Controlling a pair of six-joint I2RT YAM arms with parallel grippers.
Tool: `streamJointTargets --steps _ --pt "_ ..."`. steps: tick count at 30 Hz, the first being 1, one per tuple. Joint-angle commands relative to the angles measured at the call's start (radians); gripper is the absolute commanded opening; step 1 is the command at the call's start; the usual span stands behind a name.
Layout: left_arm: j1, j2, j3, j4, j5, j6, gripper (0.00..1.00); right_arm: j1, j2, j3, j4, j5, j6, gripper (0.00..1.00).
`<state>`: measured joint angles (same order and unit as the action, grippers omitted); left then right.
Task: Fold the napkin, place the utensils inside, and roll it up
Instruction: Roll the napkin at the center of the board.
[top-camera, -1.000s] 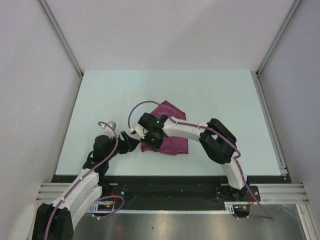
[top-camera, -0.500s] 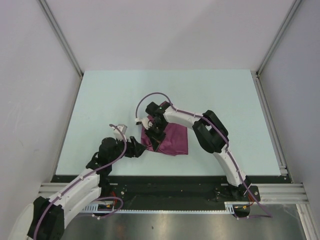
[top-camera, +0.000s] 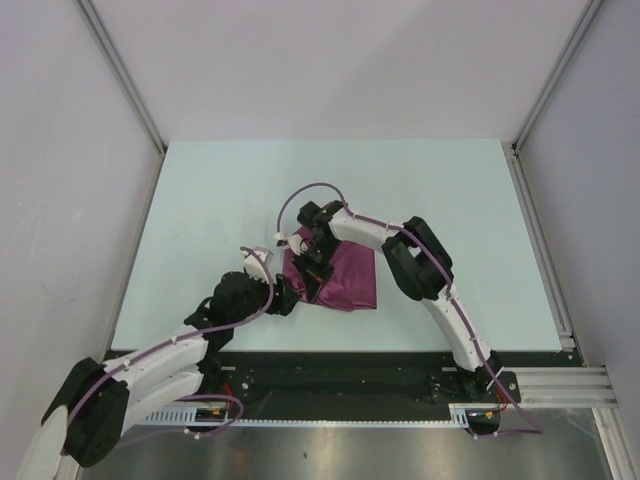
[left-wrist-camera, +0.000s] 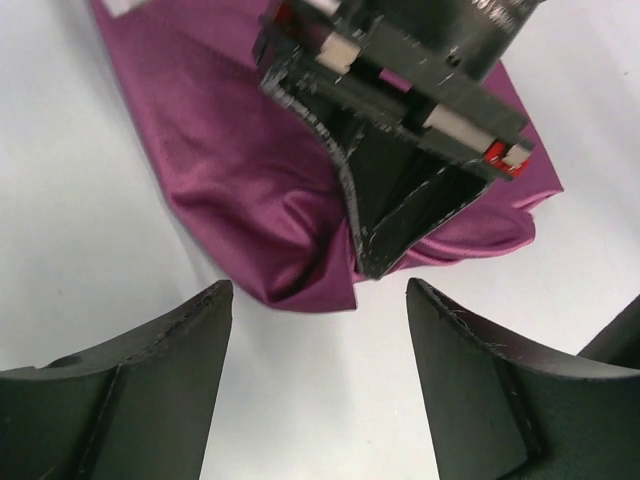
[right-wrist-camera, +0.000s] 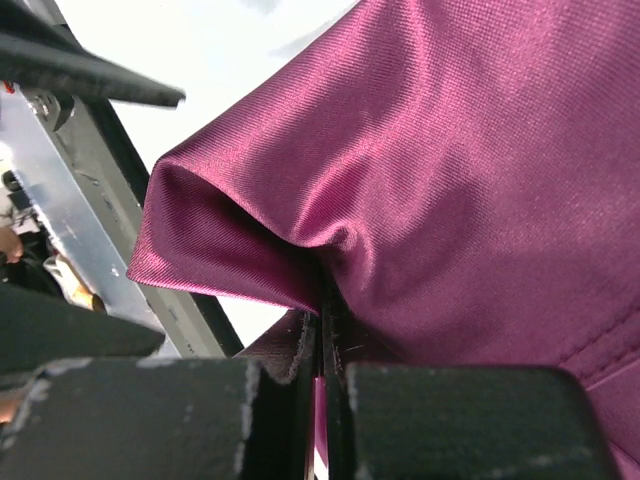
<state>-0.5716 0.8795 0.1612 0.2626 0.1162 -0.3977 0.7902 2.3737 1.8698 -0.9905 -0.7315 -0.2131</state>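
The plum napkin (top-camera: 345, 278) lies folded near the middle of the table. My right gripper (top-camera: 313, 273) is shut on the cloth near its left front corner; the right wrist view shows the fabric (right-wrist-camera: 450, 180) pinched between the closed jaws, bunched above them. My left gripper (top-camera: 290, 297) is open and empty just left of and in front of that corner; in the left wrist view the napkin (left-wrist-camera: 240, 170) and the right gripper (left-wrist-camera: 400, 200) lie ahead of its spread fingers (left-wrist-camera: 170, 360). The orange spoon is not in view.
The pale green table (top-camera: 200, 200) has grey walls on three sides and metal rails (top-camera: 540, 240) along its edges. The right arm (top-camera: 420, 260) arches over the napkin's right side.
My left gripper has moved right toward the napkin's front left corner. My right gripper has stayed almost in place with the cloth.
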Motion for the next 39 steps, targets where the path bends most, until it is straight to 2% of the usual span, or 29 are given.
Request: streamJointTargets --steps 1,14,18,26,34,39 --pt "-0.042 0.025 0.052 0.067 -0.067 0.072 0.74 -0.005 0.039 0.028 -0.043 -0.015 -0.022 0.0" --pt "-0.125 0.099 0.066 0.136 -0.113 0.128 0.7 -0.016 0.05 0.025 -0.05 -0.039 -0.028 0.0" --pt "-0.129 0.101 0.066 0.15 -0.148 0.157 0.73 -0.017 0.053 0.025 -0.054 -0.045 -0.031 0.0" --pt "-0.134 0.157 0.069 0.184 -0.098 0.174 0.75 -0.016 0.058 0.025 -0.059 -0.049 -0.031 0.0" --pt "-0.134 0.165 0.066 0.167 -0.102 0.143 0.68 -0.022 0.064 0.025 -0.059 -0.054 -0.029 0.0" --pt "-0.134 0.2 0.077 0.145 -0.142 0.128 0.56 -0.025 0.068 0.025 -0.06 -0.062 -0.028 0.0"
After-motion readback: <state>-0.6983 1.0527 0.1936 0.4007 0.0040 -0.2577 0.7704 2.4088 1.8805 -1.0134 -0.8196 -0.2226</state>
